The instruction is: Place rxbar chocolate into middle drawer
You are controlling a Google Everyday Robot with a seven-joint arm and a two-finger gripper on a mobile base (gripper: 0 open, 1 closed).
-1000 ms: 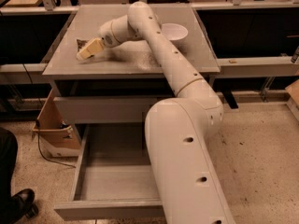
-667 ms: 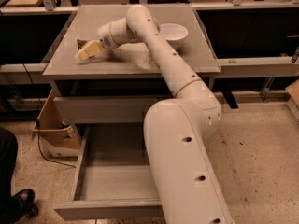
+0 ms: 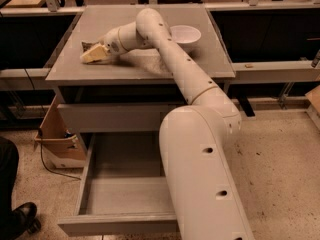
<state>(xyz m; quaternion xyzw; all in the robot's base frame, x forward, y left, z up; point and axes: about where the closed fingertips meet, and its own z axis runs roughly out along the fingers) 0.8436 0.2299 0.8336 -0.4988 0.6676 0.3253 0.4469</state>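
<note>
1. Camera view: a grey bench [image 3: 210,59] is seen from the front and a little from above. A big white robot arm [image 3: 200,159] is stretched up over it from the bottom of the picture.
2. The hand [image 3: 95,54] is found at the far end of the arm. It is held low over the left part of the bench top, close to the left edge, and is pointed to the left.
3. It cannot be told whether the hand is spread or pressed together, or whether something is pinched in it.
4. A small dark bit is seen right at the back of the hand's tip, touching it. It is taken to be the rxbar chocolate [image 3: 85,45], but most of it is hidden. It is up on the bench top and not in a drawer.
5. A white bowl [image 3: 185,34] is set on the bench top behind the arm. It is to the right of the hand and well apart from it.
6. Just under the bench top, the upper drawer front [image 3: 110,118] is seen pushed shut.
7. Below that, the middle drawer [image 3: 125,194] is pulled out wide. Its flat grey inside can be seen from above. Its right part is hidden by the thick arm.
8. A cardboard box [image 3: 55,134] is seen on the floor [image 3: 280,174] just beside the left side of the open drawer.
9. A black shoe [image 3: 20,216] is seen in the bottom left corner, on the speckled floor.
</note>
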